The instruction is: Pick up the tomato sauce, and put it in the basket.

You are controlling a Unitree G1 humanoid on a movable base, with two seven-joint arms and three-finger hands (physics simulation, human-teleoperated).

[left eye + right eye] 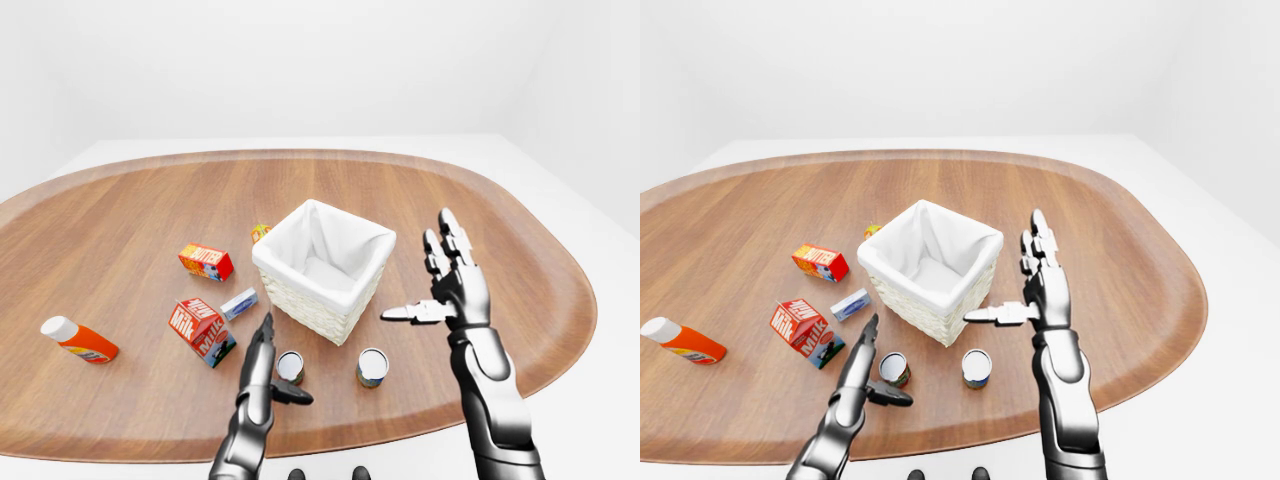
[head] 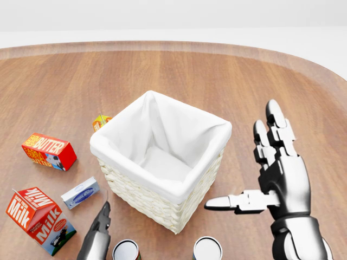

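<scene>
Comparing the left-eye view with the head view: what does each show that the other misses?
Only the left-eye view shows the orange bottle lying at far left, both cans whole, and the table's full outline. Only the head view shows a readable label on the butter box. Both share the basket, the open right hand, and the left hand beside the left can.
</scene>
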